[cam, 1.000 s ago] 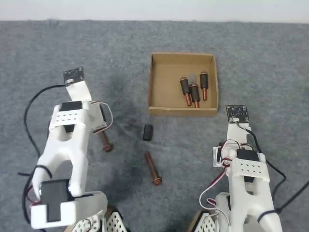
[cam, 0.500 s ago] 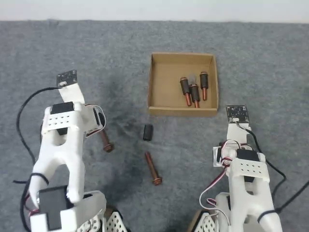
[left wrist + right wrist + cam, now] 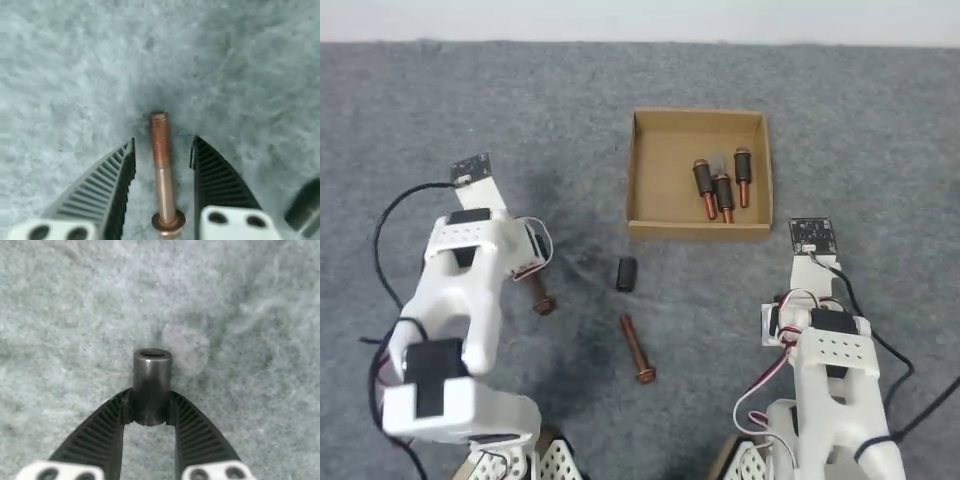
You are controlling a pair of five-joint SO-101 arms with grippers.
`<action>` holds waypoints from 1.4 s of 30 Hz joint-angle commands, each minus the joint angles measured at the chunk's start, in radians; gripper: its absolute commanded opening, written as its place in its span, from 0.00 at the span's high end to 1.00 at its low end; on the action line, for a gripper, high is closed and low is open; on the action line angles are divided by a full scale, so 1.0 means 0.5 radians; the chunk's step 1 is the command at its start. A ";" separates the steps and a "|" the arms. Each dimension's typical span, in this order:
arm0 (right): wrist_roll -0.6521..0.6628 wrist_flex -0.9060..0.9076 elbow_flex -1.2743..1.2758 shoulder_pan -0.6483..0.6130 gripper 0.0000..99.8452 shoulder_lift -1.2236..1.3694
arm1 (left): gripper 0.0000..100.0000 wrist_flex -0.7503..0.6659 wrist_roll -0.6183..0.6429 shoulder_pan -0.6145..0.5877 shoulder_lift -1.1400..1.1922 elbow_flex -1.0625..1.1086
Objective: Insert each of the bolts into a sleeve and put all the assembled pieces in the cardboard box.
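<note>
My left gripper [image 3: 163, 142] is open and straddles a copper bolt [image 3: 162, 170] lying on the grey carpet, with one ribbed finger on each side and not touching it. In the high view that bolt [image 3: 539, 297] pokes out from under the left arm [image 3: 470, 270]. My right gripper [image 3: 150, 396] is shut on a black sleeve [image 3: 151, 382], held just above the carpet. A second bolt [image 3: 637, 348] and a loose black sleeve [image 3: 626, 274] lie between the arms. The cardboard box [image 3: 660, 175] holds three assembled pieces [image 3: 722, 187].
The right arm [image 3: 828, 345] stands at the near right, just in front of the box's right corner. A dark sleeve edge [image 3: 302, 210] shows beside the left gripper. Grey carpet runs open on the far left and far right.
The left arm came down a little and opened its gripper over the bolt. The bolts, loose sleeve and right arm have stayed put.
</note>
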 commanded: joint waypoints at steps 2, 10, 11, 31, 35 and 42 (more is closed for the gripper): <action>0.046 -0.017 -0.018 0.035 0.99 -0.066 | 0.83 -0.037 0.123 0.009 0.114 -0.183; 0.046 -0.020 -0.018 0.035 0.99 -0.066 | 0.99 -0.028 0.252 0.034 0.224 -0.244; 0.046 -0.020 -0.018 0.035 0.99 -0.066 | 0.98 -0.025 0.249 0.052 0.224 -0.238; 0.046 -0.026 -0.018 0.035 0.99 -0.066 | 0.99 0.733 -0.997 0.629 0.224 -0.919; 0.046 -0.026 -0.018 0.035 0.99 -0.066 | 0.99 0.740 -1.148 0.822 0.242 -0.941; 0.046 -0.029 -0.018 0.035 0.99 -0.066 | 0.91 0.614 -0.835 0.878 0.245 -0.934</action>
